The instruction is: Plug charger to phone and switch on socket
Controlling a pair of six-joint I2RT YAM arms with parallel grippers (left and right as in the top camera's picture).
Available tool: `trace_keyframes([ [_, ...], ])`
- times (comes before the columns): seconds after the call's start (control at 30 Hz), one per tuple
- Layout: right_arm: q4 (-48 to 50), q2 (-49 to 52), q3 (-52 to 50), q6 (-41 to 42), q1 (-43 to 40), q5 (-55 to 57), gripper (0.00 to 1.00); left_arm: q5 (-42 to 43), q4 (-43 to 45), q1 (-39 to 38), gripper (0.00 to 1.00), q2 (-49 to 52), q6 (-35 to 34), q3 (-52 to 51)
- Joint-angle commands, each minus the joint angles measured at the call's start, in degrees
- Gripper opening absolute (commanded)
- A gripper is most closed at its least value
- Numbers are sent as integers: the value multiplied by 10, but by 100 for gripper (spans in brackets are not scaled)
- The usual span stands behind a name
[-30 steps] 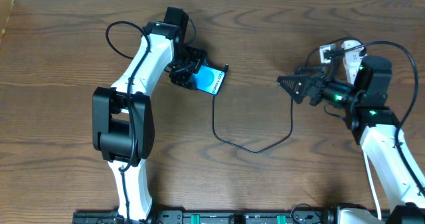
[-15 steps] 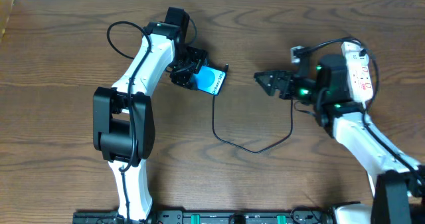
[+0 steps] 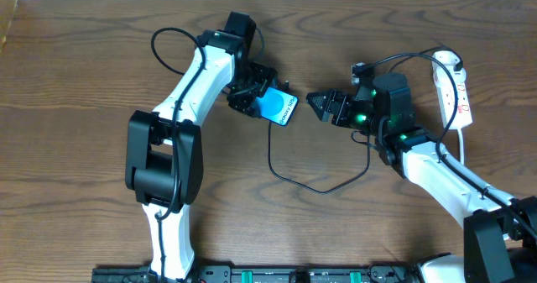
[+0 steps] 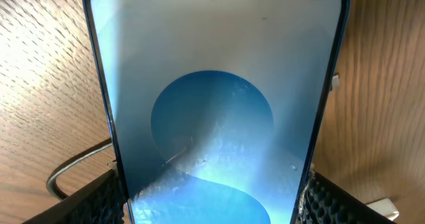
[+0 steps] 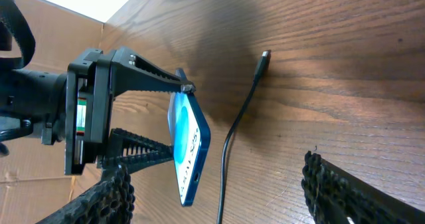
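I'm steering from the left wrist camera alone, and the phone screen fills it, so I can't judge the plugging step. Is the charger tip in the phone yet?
Observer: No. The connector tip of the charger lies bare on the table, not in the phone.
Operator: Is the right claw holding the cable?
Observer: No. The right claw is open and empty, pointing at the phone from close by.
Operator: And where's the socket?
Observer: The socket lies far to the right, well away from the phone.
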Motion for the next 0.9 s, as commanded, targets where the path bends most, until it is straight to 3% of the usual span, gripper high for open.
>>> trace_keyframes([
  [0.0, -1, 3, 10, 5, 7, 15, 80, 12, -3, -2, 63, -18, 3, 3],
  [0.87, 1, 22, 10, 5, 36, 34, 76, 76, -3, -2, 63, -18, -19, 3],
])
